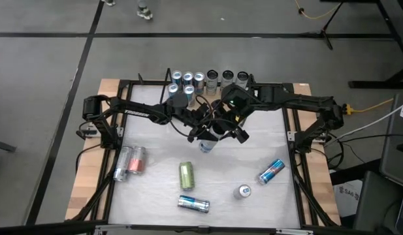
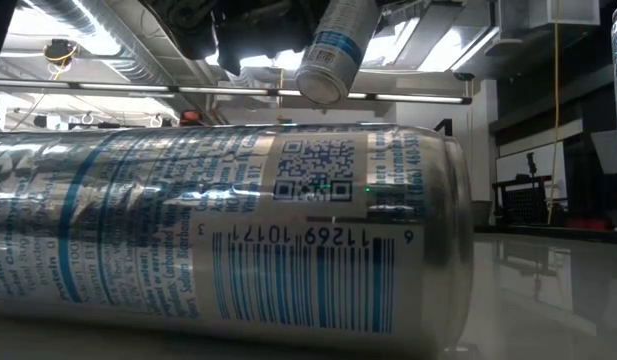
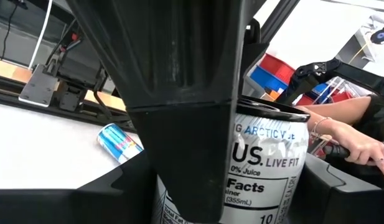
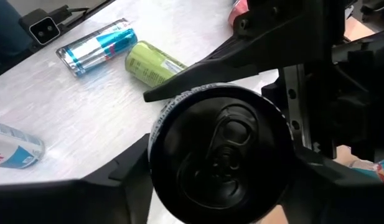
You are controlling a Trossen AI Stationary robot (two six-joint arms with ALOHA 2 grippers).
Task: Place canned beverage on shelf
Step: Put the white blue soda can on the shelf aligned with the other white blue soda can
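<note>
A white canned beverage with a black top hangs in the air over the middle of the table. In the low view its lower end tilts toward the near edge. My left gripper reaches in level from the table's left and is shut on it. My right gripper comes down slanting from the right and far side, shut on the same can's top end. I cannot make out the shelf in any view. My left gripper pinches the can's side wall between its two fingers, coming in level from the table's left, across the can. The can is lifted clear of the table, tilted. My right gripper has the can's top end between its two fingers, one at each side of the rim. It comes slanting down from above on the far right. One finger lies along the can's side wall.
Cans lie on the table: a red-and-silver pair, a green one, a blue-silver one, which fills the low view, and a blue one. One stands upright. Several cans stand at the far edge. A person's hand shows beyond the table.
</note>
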